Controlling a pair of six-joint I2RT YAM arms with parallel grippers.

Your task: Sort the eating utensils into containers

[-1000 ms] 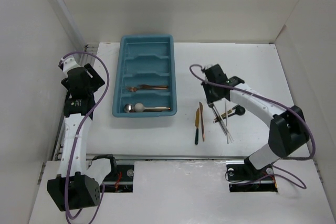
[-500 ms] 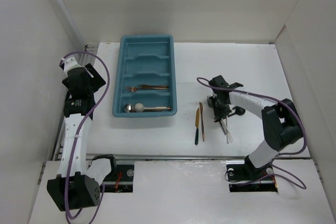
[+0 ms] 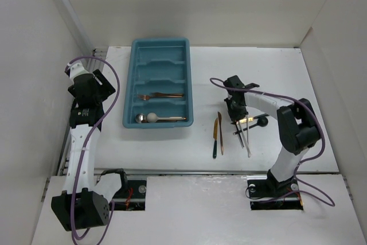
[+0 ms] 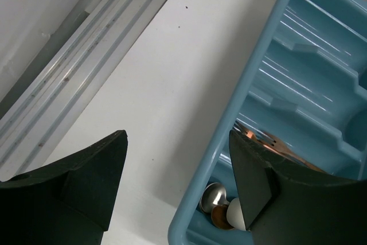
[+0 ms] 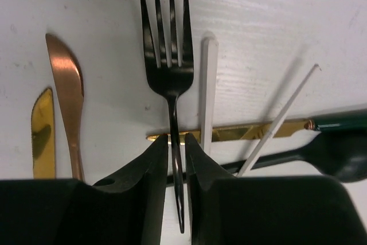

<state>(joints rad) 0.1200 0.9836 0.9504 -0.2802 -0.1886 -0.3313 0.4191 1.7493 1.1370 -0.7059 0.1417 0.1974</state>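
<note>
The teal tray (image 3: 131,84) holds a copper fork (image 3: 160,94) and spoons (image 3: 152,118) in its two nearest compartments; the other compartments hold nothing. Loose utensils lie right of it: a gold knife (image 3: 215,136), a copper knife (image 3: 220,130), white sticks (image 3: 248,142) and a black spoon (image 3: 261,121). My right gripper (image 3: 235,120) is down on this pile. In the right wrist view its jaws are closed narrowly on the handle of a black fork (image 5: 170,67), which lies flat on the table. My left gripper (image 3: 94,81) is open and empty beside the tray's left rim (image 4: 252,101).
In the right wrist view the copper knife (image 5: 67,101) and gold knife (image 5: 41,136) lie left of the fork. A white stick (image 5: 207,84), a thin white stick (image 5: 281,120), a gold-and-green handle (image 5: 258,130) and the black spoon (image 5: 338,156) lie right. White walls enclose the table.
My right gripper has swung from above the pile down onto it and closed around the black fork's handle. The left arm has not moved.
</note>
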